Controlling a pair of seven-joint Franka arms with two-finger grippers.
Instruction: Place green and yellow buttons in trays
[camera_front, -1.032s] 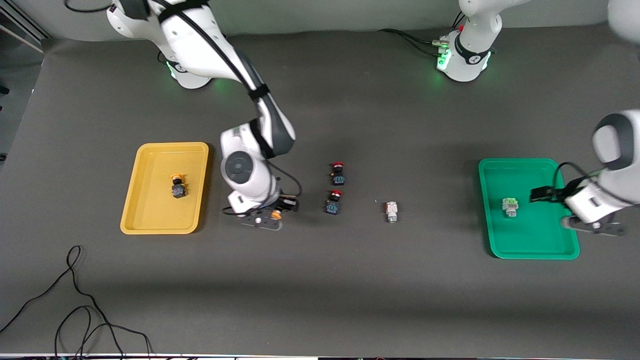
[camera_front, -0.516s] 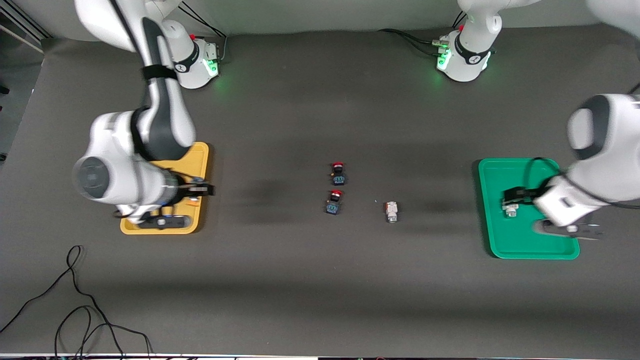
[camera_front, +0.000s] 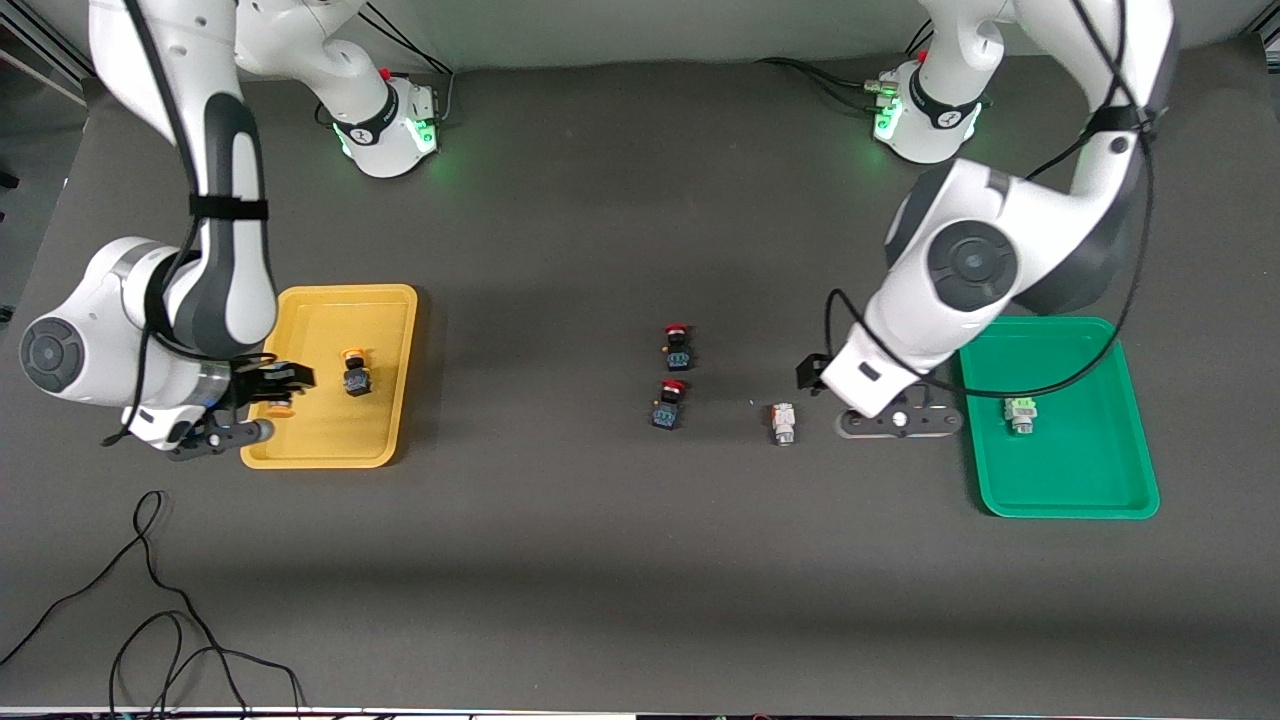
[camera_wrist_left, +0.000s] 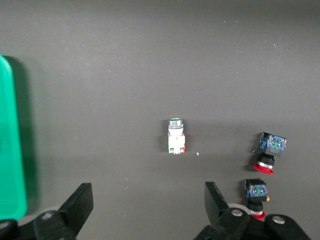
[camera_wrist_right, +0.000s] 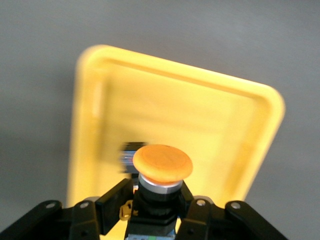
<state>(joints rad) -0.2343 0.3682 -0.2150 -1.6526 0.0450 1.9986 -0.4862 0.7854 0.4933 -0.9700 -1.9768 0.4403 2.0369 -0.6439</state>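
My right gripper (camera_front: 270, 400) is shut on a yellow button (camera_front: 281, 408) and holds it over the yellow tray (camera_front: 320, 440) at the edge toward the right arm's end. The right wrist view shows its orange cap (camera_wrist_right: 162, 162) between the fingers (camera_wrist_right: 112, 205) above the tray (camera_wrist_right: 215, 120). A second yellow button (camera_front: 355, 376) lies in that tray. My left gripper (camera_front: 900, 421) is open and empty over the table between a silvery-green button (camera_front: 782, 423) and the green tray (camera_front: 1080, 470). The left wrist view shows that button (camera_wrist_left: 176, 136) ahead of the open jaws. Another green button (camera_front: 1020, 413) lies in the green tray.
Two red-capped switches (camera_front: 677, 345) (camera_front: 668, 403) lie mid-table, beside the loose silvery-green button toward the right arm's end. A black cable (camera_front: 150, 600) lies on the table near the front camera at the right arm's end.
My right gripper carried the yellow button from mid-table to over the yellow tray. My left gripper moved from over the green tray to the table beside the loose silvery-green button.
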